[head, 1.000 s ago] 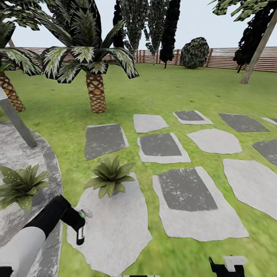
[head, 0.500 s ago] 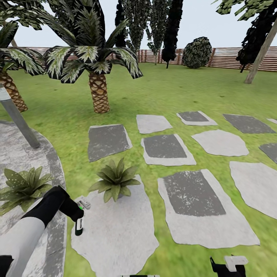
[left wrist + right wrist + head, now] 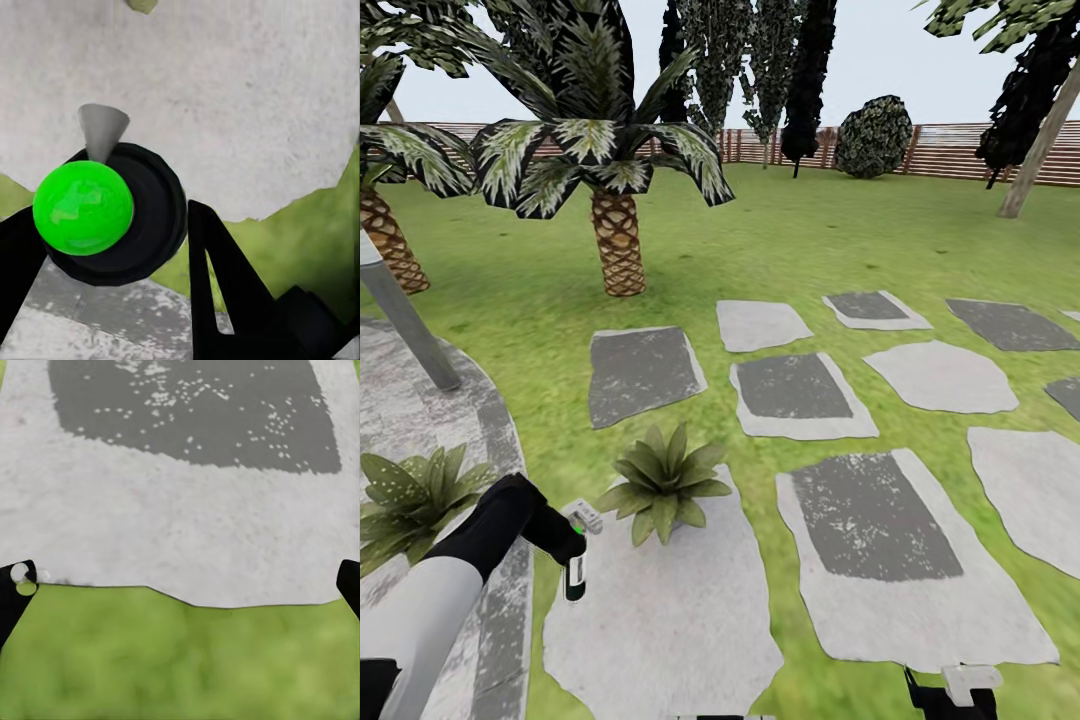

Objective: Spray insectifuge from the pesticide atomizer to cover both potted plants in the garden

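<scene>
My left gripper [image 3: 571,548] is shut on the pesticide atomizer [image 3: 574,578], a slim dark bottle with a white label that hangs below it over a pale stepping stone [image 3: 660,620]. The left wrist view looks down on the atomizer [image 3: 105,214]: a bright green ball and a grey nozzle cone on a black cap, with a black finger [image 3: 221,277] on each side. One potted plant [image 3: 663,480] sits just beyond and to the right of the bottle. The other potted plant [image 3: 410,490] is on the paved patio [image 3: 420,420] to the left. My right gripper [image 3: 956,690] [image 3: 180,585] is open, low over the stone's edge and the grass.
A grey lamp post [image 3: 405,315] leans up from the patio at left. Two palms [image 3: 615,245] stand behind on the lawn. Several stepping stones [image 3: 870,515] spread to the right. A wooden fence [image 3: 960,150], trees and a bush close the far side.
The whole view has shifted as the camera moved. My left gripper, still holding the atomizer, has risen and come closer to the nearer potted plant.
</scene>
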`<state>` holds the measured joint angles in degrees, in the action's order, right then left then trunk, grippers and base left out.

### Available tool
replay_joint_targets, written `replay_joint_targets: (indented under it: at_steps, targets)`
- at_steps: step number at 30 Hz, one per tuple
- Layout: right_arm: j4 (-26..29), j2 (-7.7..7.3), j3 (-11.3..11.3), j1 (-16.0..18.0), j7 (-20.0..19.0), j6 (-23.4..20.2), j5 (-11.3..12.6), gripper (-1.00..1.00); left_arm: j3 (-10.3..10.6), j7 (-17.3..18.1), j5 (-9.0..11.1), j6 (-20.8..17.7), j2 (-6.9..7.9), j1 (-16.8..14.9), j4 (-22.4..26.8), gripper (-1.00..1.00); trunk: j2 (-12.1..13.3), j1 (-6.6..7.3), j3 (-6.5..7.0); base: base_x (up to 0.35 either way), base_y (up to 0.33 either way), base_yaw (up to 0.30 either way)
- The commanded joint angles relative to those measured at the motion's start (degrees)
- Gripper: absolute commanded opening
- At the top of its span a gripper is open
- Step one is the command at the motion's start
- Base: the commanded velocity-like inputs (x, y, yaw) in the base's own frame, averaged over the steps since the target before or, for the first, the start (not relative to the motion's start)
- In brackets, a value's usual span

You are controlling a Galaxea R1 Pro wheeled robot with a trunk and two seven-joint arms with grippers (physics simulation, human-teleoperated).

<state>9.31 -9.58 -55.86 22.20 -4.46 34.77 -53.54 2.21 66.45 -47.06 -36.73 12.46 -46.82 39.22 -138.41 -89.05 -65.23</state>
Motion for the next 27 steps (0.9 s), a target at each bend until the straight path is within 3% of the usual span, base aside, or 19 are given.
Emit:
replay_joint_targets:
  at_steps: [1,4,6,8,11,22,27]
  targets:
    - [0.01,0.0,-0.48,0.04,-0.47,0.2,-0.07,1.0,1.09,2.84,-1.04,-0.46,0.17,-0.07,0.75,-1.0,-0.02,0.01,-0.05,0.016,0.0,0.0]
    - [0.01,0.0,-0.48,0.04,-0.47,0.21,-0.07,1.0,3.51,9.84,-5.7,-0.5,0.57,-0.39,3.03,-1.0,-0.02,0.01,-0.05,0.006,0.0,0.0]
    - [0.01,0.0,-0.48,0.04,-0.47,0.18,-0.07,1.0,3.98,14.4,-10.45,-0.57,0.61,-0.82,5.77,-1.0,-0.02,0.01,-0.05,0.001,0.0,0.0]
    - [0.01,0.0,-0.48,0.04,-0.47,0.16,-0.07,1.0,4.07,16.22,-12.62,-0.74,0.41,-0.92,7.58,-1.0,-0.02,0.01,-0.05,0.0,0.0,0.0]
    - [0.01,0.0,-0.49,0.04,-0.47,0.18,-0.07,1.0,4.24,17.01,-13.76,-4.1,0.11,-0.46,8.87,-1.0,-0.02,0.01,-0.05,0.076,0.0,0.0]
    - [0.01,0.02,-0.48,0.04,-0.55,0.18,-0.07,1.0,4.26,16.45,-13.85,-4.36,-0.49,0.13,8.87,-1.0,-0.02,0.01,-0.05,0.203,0.136,0.0]
    - [-0.07,0.08,-0.48,0.04,-0.59,0.17,-0.16,1.0,4.17,11.44,-13.17,-4.32,-0.54,2.22,8.24,-1.0,-0.02,0.01,-0.05,0.006,0.007,0.0]
